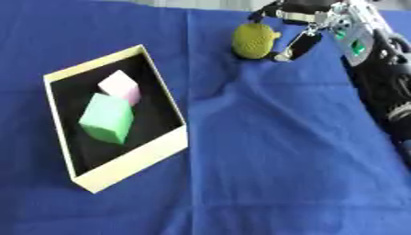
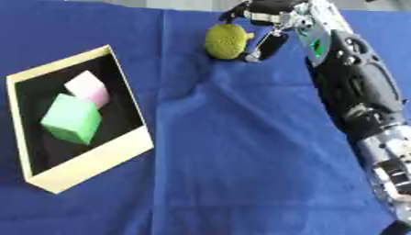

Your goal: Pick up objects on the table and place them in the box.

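An olive-green, bumpy round object [image 1: 253, 40] sits on the blue cloth at the far middle. My right hand [image 1: 303, 28] reaches in from the upper right and is open round it. One dark finger [image 1: 302, 46] lies against its right side and another arcs over its top. The box [image 1: 136, 160], cream-walled with a black inside, stands open at the left. A pink cube [image 1: 120, 85] and a larger green cube [image 1: 107, 119] lie in it, touching each other. My left hand shows in neither view.
My right forearm [image 2: 361, 92] runs down the right side of the table. The blue cloth [image 1: 265, 151] is creased in front of the round object and between it and the box.
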### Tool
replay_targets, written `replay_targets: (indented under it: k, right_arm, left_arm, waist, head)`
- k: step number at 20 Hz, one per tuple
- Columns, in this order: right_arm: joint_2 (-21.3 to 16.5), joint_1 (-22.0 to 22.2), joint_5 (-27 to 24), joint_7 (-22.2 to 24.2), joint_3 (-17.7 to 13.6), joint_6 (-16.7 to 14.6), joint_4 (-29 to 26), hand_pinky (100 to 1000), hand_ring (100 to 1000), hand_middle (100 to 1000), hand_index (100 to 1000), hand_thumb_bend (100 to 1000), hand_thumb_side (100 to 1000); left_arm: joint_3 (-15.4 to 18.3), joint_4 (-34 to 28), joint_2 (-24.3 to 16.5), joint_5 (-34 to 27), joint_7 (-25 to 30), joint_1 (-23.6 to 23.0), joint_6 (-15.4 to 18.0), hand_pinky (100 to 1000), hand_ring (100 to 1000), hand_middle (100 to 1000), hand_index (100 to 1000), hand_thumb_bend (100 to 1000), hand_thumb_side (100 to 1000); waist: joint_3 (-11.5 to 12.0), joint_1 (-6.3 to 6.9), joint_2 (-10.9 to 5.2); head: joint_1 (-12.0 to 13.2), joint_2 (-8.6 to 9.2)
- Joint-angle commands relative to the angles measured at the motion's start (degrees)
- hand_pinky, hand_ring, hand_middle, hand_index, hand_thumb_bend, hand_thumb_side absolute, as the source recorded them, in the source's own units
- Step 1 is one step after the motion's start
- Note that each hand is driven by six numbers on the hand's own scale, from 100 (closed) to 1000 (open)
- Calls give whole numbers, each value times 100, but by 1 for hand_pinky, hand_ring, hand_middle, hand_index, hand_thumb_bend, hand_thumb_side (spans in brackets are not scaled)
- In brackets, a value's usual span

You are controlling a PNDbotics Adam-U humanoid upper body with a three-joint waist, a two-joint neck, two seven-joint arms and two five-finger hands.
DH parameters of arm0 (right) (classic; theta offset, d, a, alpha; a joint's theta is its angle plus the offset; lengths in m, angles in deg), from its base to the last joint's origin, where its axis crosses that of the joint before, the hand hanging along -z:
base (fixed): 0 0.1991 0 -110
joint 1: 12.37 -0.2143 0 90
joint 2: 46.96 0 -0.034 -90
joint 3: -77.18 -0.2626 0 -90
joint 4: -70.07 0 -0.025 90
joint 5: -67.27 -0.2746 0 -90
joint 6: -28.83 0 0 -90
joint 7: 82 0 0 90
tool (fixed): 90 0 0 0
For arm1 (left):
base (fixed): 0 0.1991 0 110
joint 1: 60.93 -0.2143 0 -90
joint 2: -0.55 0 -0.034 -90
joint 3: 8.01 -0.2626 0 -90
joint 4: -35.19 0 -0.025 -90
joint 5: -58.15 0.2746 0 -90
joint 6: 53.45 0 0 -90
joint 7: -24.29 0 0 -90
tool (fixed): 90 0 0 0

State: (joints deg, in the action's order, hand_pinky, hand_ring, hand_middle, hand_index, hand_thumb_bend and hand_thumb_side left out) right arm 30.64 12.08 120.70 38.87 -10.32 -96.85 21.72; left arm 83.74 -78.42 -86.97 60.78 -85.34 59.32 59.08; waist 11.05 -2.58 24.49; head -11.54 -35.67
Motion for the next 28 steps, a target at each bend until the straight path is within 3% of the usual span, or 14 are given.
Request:
replay_targets:
  k: [1,8,11,13,16,21,23,28]
  right_arm:
    - [-84,-141,244,39,-50,-237,43,901,934,806,977,336,157]
    - [-50,-183,483,-404,-95,-50,98,878,903,741,942,311,142]
    - [-26,-181,347,-587,-102,76,121,862,877,631,861,135,152]
    - [-31,-198,173,-598,-100,147,76,854,859,576,813,103,110]
    - [-49,-227,119,-724,-83,387,-20,822,792,476,722,100,100]
    - [11,-182,502,-1462,33,750,-15,760,649,307,554,101,100]
    - [34,-171,553,-1643,66,778,29,755,633,286,531,146,100]
    - [26,-156,396,-1801,99,699,-41,745,611,259,511,122,100]
  left_arm:
    - [32,-98,-62,-27,30,88,-13,700,854,793,816,170,646]
    - [31,-98,-53,-46,50,106,-30,699,856,794,815,164,652]
    - [32,-98,-51,-45,59,91,-49,699,857,795,815,168,651]
    - [33,-98,-53,-46,62,85,-48,699,857,795,815,166,652]
    - [21,-98,-36,-54,75,89,-57,699,857,795,815,167,653]
    - [5,-98,-9,-76,97,109,-62,699,857,795,816,165,654]
    - [3,-98,-4,-79,102,109,-67,699,857,795,816,160,657]
    - [0,-98,-9,-80,108,101,-78,698,856,794,816,159,655]
  waist:
    - [14,26,-99]
    - [53,25,-42]
    - [47,29,-47]
    - [38,32,-58]
    - [28,26,-71]
    - [43,30,-76]
    - [44,29,-79]
    - [30,25,-109]
  head:
    - [-25,103]
    - [-80,164]
    - [-76,141]
    - [-66,111]
    - [-68,119]
    - [-78,154]
    - [-82,151]
    - [-86,89]
